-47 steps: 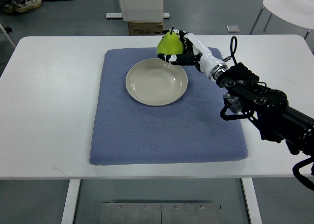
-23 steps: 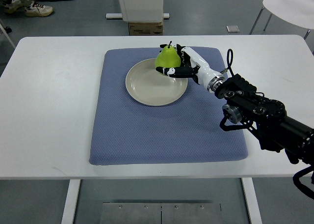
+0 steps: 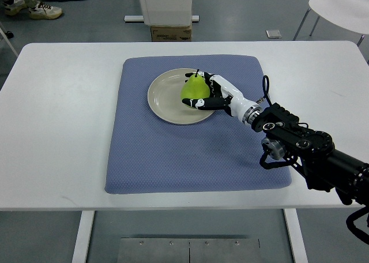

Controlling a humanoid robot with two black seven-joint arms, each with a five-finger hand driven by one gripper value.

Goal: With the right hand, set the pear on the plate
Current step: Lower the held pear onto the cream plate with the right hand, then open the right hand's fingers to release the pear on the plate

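Right hand [image 3: 209, 97] w/ fingers wrapped round the pear [image 3: 195, 87], holding it upright over the right part of the plate [image 3: 164, 98], which sits on the blue mat [image 3: 173, 153]. Carry looks done; can't tell if the pear touches down. Left: set & let go.

1. Single top view, looking steeply down from the robot's side.
2. Faces across the white tabletop [image 3: 63, 101] toward the grey floor [image 3: 242, 9] beyond.
3. Middling range: whole blue mat [image 3: 173, 153] framed, tabletop edges nearly complete.
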